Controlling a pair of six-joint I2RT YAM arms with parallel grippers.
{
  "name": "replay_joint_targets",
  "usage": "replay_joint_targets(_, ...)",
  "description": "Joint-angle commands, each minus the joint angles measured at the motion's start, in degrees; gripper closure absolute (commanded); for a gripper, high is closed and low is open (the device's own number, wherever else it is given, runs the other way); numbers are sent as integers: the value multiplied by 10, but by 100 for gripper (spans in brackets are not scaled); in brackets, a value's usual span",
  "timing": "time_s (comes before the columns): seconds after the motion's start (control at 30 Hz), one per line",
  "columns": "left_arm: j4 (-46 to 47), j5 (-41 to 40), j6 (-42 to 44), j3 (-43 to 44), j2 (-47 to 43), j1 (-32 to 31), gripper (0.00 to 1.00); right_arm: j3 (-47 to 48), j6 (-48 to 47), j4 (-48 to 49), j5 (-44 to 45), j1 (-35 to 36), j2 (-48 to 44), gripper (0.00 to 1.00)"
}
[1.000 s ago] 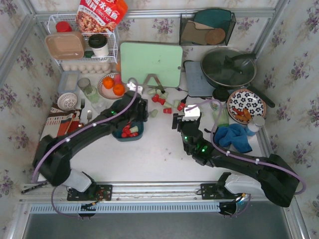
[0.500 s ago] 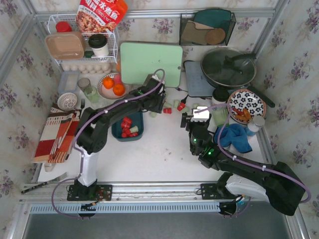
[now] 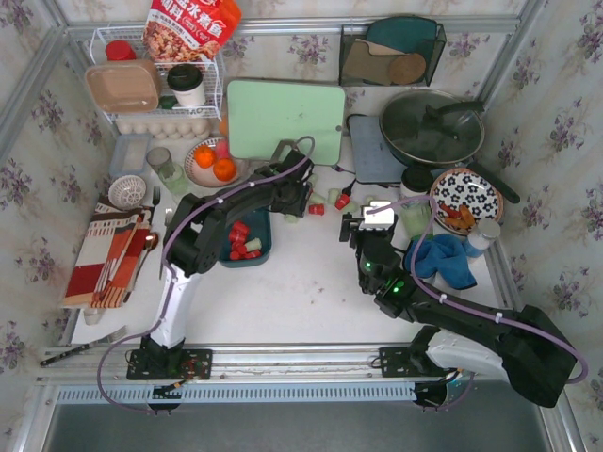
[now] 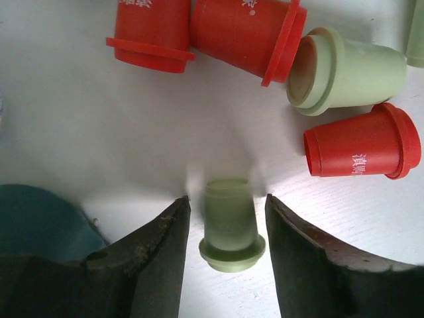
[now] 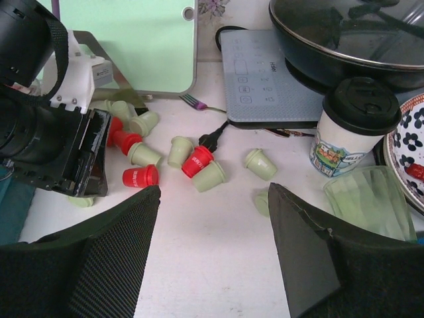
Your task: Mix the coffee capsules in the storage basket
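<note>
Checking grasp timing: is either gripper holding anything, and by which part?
Nothing held. The left gripper straddles a mint green capsule lying on the table, jaws not closed on it; the right gripper is open, empty.

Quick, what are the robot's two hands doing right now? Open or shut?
Left gripper: open, fingers either side of a pale green coffee capsule, not shut on it.
Right gripper: open, holding nothing.
</note>
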Motion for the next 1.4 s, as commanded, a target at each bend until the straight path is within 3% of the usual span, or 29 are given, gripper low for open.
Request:
replay_joint_targets(0.0,-14,10,-6,9,11,-1,49,6,1,14,-3,0,3,26)
replay_joint_targets(0.13,-18,8,-12,2,10,0,52,6,1,14,-3,0,9,26)
replay_joint_targets(0.3,-19,1,-25,-11,-1,-1,69,8,1,14,-3,0,15,26)
replay_joint_targets(0.43,12,18,-33,-39,-31,-2,76,9,1,14,-3,-1,19,26)
replay_joint_targets(0.83,131,43,-40,-178,-231,-13,80,10,-1,16,-1,0,22,26)
replay_joint_targets(1.07,149,-49,-21,-290,-381,-13,80,10,1,14,-5,0,24,26)
replay_joint_targets(1.37,126,-125,-14,-400,-455,-11,79,15,4,12,-11,0,39,26)
